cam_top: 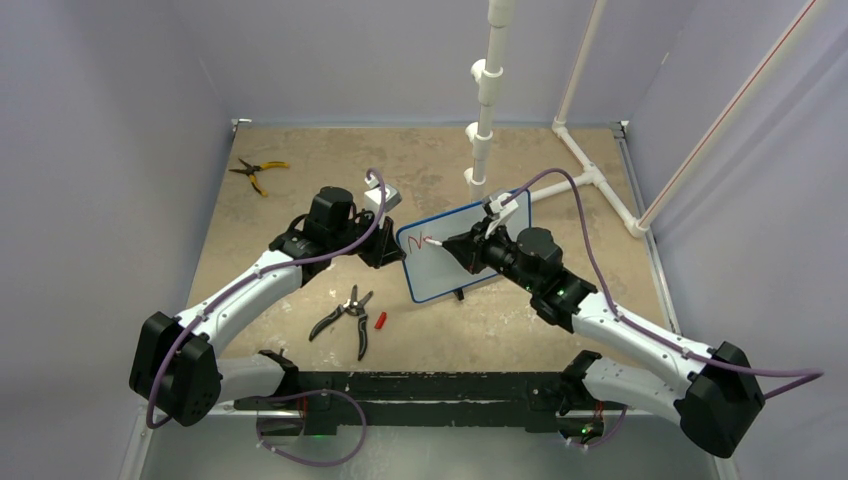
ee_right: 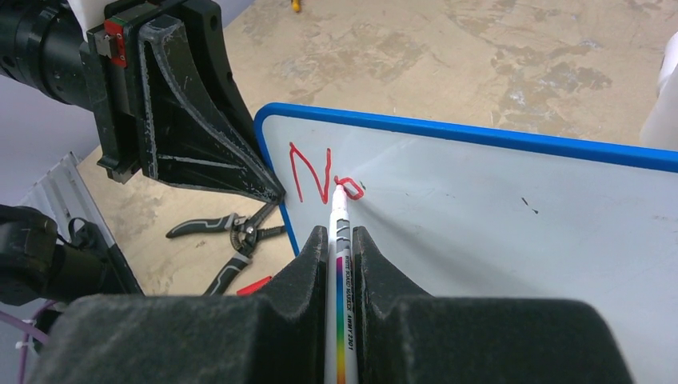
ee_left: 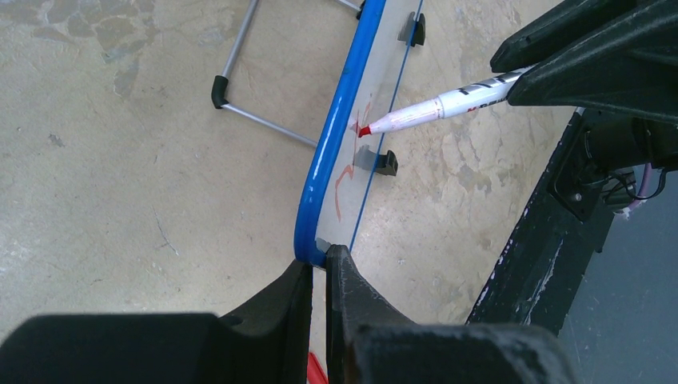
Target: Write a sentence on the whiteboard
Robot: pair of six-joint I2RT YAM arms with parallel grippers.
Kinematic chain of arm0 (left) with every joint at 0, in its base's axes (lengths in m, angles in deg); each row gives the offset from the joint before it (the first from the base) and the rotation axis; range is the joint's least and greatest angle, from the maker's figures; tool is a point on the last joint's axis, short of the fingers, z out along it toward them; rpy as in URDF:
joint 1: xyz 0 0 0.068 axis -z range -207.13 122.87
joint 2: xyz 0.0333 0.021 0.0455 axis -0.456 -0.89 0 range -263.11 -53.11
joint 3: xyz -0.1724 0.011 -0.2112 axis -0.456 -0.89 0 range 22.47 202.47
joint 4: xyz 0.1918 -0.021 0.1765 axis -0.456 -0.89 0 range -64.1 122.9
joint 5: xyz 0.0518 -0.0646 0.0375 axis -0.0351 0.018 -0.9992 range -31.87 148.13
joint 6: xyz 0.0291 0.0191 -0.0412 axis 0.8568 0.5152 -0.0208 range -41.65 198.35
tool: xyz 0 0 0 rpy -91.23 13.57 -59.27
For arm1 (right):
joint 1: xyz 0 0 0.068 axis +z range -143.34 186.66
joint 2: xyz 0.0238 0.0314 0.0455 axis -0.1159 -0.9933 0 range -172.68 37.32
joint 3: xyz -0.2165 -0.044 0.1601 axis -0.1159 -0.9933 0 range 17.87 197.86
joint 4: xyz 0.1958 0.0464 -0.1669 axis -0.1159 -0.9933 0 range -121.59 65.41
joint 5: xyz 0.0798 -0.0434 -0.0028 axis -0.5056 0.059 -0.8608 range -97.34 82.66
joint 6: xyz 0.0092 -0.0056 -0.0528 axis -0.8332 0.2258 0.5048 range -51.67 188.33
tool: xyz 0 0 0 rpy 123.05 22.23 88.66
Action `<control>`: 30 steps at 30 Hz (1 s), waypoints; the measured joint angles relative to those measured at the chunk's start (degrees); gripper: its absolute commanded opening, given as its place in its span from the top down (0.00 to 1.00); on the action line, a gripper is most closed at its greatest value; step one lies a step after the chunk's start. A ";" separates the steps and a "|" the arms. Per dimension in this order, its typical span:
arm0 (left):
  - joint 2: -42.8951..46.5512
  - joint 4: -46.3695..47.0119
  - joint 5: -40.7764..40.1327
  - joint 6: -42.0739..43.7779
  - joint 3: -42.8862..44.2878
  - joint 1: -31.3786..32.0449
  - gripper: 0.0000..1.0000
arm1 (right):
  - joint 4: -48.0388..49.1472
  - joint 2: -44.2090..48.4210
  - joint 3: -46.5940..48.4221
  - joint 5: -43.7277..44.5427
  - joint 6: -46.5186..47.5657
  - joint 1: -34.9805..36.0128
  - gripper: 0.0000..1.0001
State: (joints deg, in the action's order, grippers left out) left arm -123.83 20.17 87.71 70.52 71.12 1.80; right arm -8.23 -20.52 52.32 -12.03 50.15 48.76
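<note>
The whiteboard [cam_top: 440, 278] stands tilted at mid-table, white with a blue frame [ee_left: 326, 156]. My left gripper [ee_left: 318, 260] is shut on its left edge, seen from above [cam_top: 390, 248]. My right gripper [ee_right: 340, 232] is shut on a white marker [ee_right: 342, 264] with a rainbow stripe. The marker's red tip touches the whiteboard [ee_right: 496, 224] near its upper left corner. The sentence [ee_right: 310, 172] reads as a red "N" with a small "o" at the tip. In the left wrist view the marker [ee_left: 436, 106] meets the board face beside red strokes [ee_left: 344, 180].
Black-handled pliers [cam_top: 345, 315] and a red marker cap [cam_top: 380, 321] lie in front of the board. Yellow-handled pliers [cam_top: 255, 172] sit at the far left. A white pipe post [cam_top: 485, 110] and pipe frame [cam_top: 600, 178] stand behind the board. The board's metal stand [ee_left: 240, 76] rests behind it.
</note>
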 measured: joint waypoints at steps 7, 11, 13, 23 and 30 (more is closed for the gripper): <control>0.00 0.00 0.04 -0.02 0.00 0.00 1.00 | -0.09 -0.28 0.00 -0.85 0.00 0.00 1.00; 0.00 0.00 0.02 0.00 0.00 0.00 1.00 | -0.24 -0.26 -0.24 -0.87 -0.02 0.00 1.00; 0.00 0.00 0.02 0.00 0.00 0.00 1.00 | -0.55 -0.15 -0.59 -0.87 -0.02 0.00 1.00; 0.00 0.00 0.04 -0.02 0.00 0.00 1.00 | -3.06 0.63 -2.03 -0.76 -0.07 0.00 1.00; 0.00 0.00 0.00 0.00 0.00 0.00 1.00 | -3.91 1.22 -2.03 0.46 -0.31 0.00 1.00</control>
State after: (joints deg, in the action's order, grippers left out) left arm -123.83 20.17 87.71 70.52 71.12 1.80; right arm -12.15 -19.30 50.29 -11.57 49.85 48.76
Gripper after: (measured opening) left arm 0.074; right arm 0.118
